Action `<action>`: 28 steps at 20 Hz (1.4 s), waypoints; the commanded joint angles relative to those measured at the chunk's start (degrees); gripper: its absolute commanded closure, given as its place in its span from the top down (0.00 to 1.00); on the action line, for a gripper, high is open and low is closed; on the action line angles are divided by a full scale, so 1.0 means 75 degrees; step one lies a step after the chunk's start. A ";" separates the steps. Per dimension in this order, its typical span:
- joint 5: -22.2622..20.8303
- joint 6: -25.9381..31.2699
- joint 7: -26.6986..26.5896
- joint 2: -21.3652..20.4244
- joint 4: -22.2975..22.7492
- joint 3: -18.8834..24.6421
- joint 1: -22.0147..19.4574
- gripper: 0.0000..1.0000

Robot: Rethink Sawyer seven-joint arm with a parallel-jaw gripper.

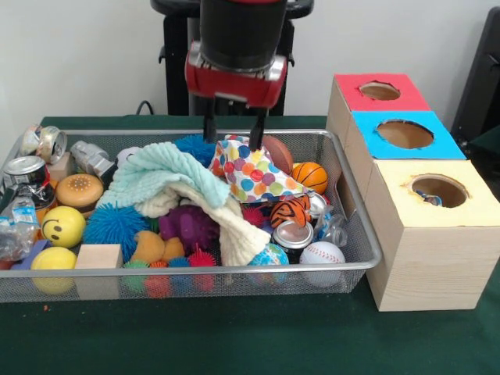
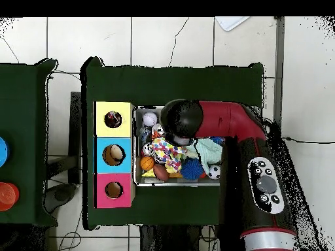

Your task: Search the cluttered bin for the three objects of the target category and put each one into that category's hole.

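At the left of the green worktop (image 1: 234, 336) the wire bin (image 1: 367, 254) is heaped with balls, cans and a mint-green towel (image 1: 164, 176), and a polka-dot cloth (image 1: 254, 176) lies on top toward its far right. The hand (image 1: 234, 134) hangs just over that cloth's far edge, its two fingers (image 1: 209, 129) spread apart and gripping nothing. Right of the bin, nearest of three boxes, stands the yellow-topped box (image 1: 433, 242) with its round hole (image 1: 439, 190).

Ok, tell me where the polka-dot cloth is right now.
In the front view the polka-dot cloth lies in the bin, right of centre, under the gripper, between the mint-green towel and the small basketball.
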 commanded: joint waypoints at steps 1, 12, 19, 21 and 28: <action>-0.0836 -0.1284 -0.1145 0.0785 0.1563 0.0541 -0.0273 1.00; -0.0685 -0.1657 -0.0493 0.0784 0.2219 0.0620 -0.0141 0.00; -0.0568 -0.1959 0.0080 0.0761 0.2432 0.0522 0.0102 0.00; -0.0573 -0.1935 0.0106 0.0780 0.2368 0.0492 0.0149 0.00; -0.0735 -0.1960 0.0028 0.0649 0.2406 0.0322 0.0180 0.00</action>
